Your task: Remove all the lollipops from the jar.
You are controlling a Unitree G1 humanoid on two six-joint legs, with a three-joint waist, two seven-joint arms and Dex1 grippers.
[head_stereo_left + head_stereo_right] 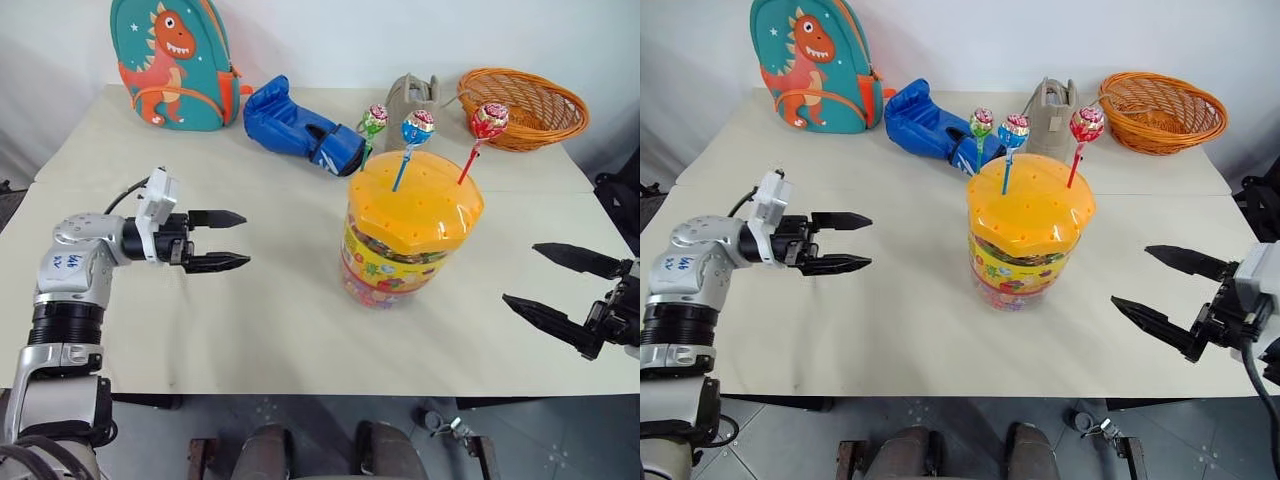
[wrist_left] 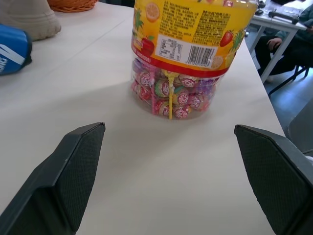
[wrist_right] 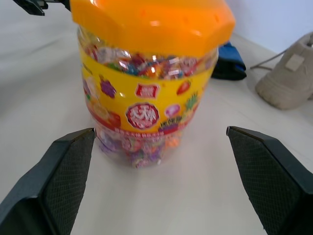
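**My arms, up close**

My left arm [image 1: 72, 290] wears silver-grey casings with black ribbed joints, blue handwriting on one shell, and a black cable looping to a white wrist block. Both my grippers, left [image 1: 228, 241] and right [image 1: 562, 290], carry tapered black fingers with finely textured pads [image 2: 78, 171].

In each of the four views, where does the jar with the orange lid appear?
Left eye view: jar, right of centre.
Right eye view: jar, near centre.
Left wrist view: its lower body, upper middle.
Right wrist view: jar, upper centre-left.
Shared landmark: the beige shoe.
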